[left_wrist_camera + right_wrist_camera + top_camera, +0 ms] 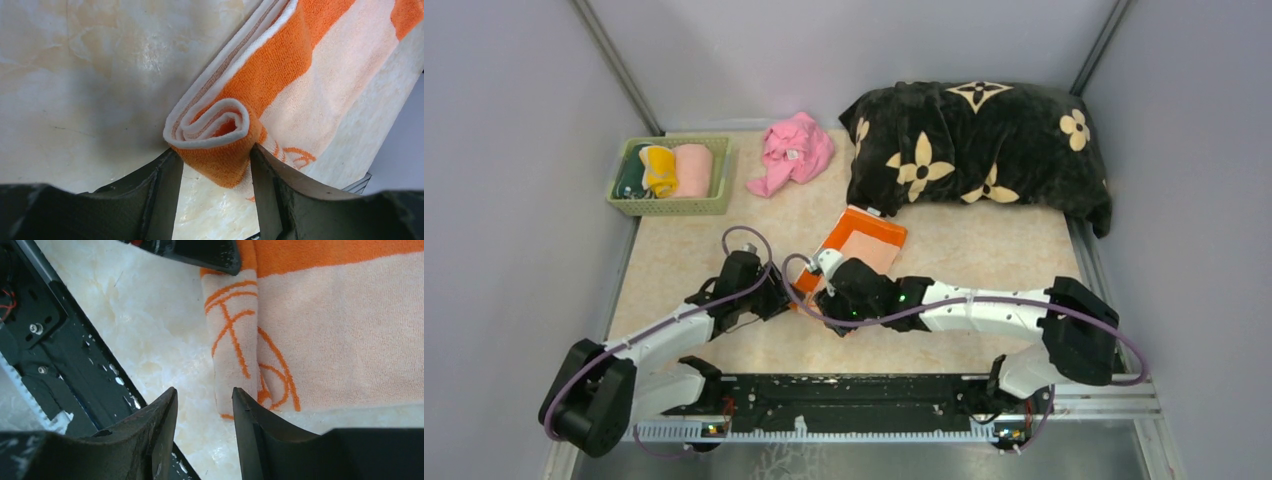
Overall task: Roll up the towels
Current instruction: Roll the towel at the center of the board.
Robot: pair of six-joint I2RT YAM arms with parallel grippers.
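Okay, mid-roll: my left hand [214, 151] pinches the peach towel [320, 75] at its rolled near end. Right hand [204, 391] half-open, empty. Next: right grips the roll, both turn it farward.

Terry-cloth towel [300, 75], glossy tabletop [75, 100]

Left gripper [214, 150] clamps the peach towel [325, 75] while right gripper [204, 390] hovers low, jaws parted.
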